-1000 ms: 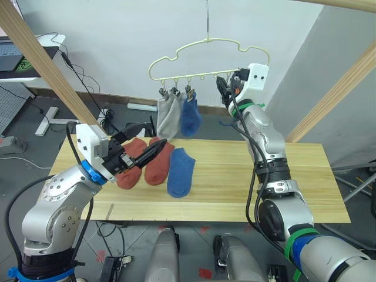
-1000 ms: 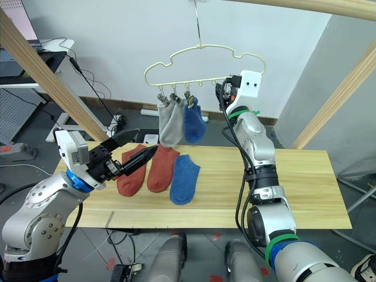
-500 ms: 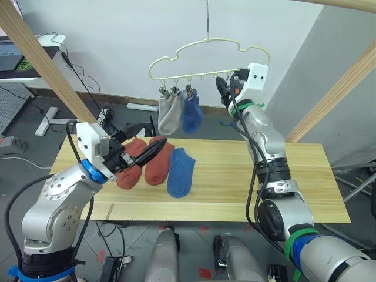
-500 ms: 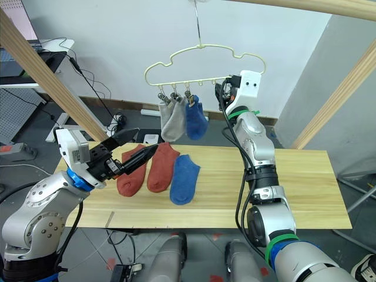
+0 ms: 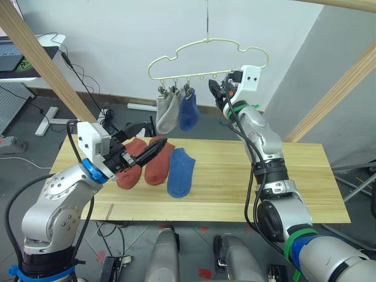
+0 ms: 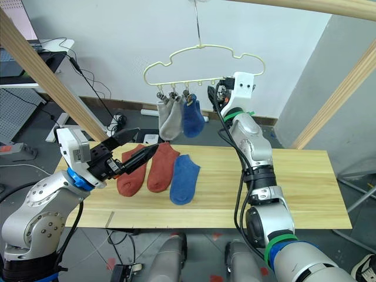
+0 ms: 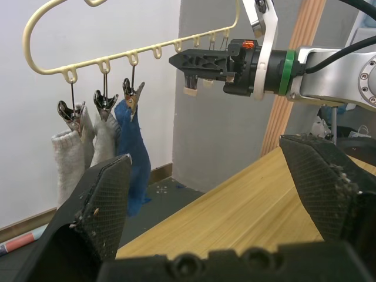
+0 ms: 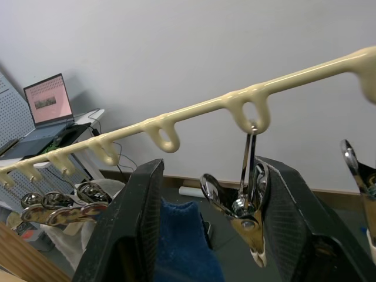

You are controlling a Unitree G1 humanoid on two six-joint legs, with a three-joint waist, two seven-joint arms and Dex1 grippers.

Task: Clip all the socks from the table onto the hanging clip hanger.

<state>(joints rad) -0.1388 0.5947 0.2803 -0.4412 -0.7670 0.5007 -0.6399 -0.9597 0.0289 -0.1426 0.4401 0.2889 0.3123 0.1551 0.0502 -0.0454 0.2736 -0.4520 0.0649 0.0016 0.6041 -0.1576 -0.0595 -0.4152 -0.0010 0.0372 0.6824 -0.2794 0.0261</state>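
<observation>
Two rust-red socks (image 5: 134,164) (image 5: 157,163) and a blue sock (image 5: 179,172) lie side by side on the table (image 5: 247,182). Two grey socks (image 5: 167,116) and a blue one (image 5: 188,111) hang from the left clips of the pale-yellow clip hanger (image 5: 205,44). My left gripper (image 5: 158,133) hovers open and empty above the red socks. My right gripper (image 5: 216,90) is raised to the hanger's clip row, open, its fingers on either side of a bare metal clip (image 8: 244,208).
Slanted wooden frame beams rise at the left (image 5: 47,67) and right (image 5: 341,88). A laptop (image 5: 9,56) sits on a desk at the far left, with cables on the floor behind the table.
My right gripper has shifted left along the clip row, and the hanger with its socks has swung slightly left. The left arm has stayed put.
</observation>
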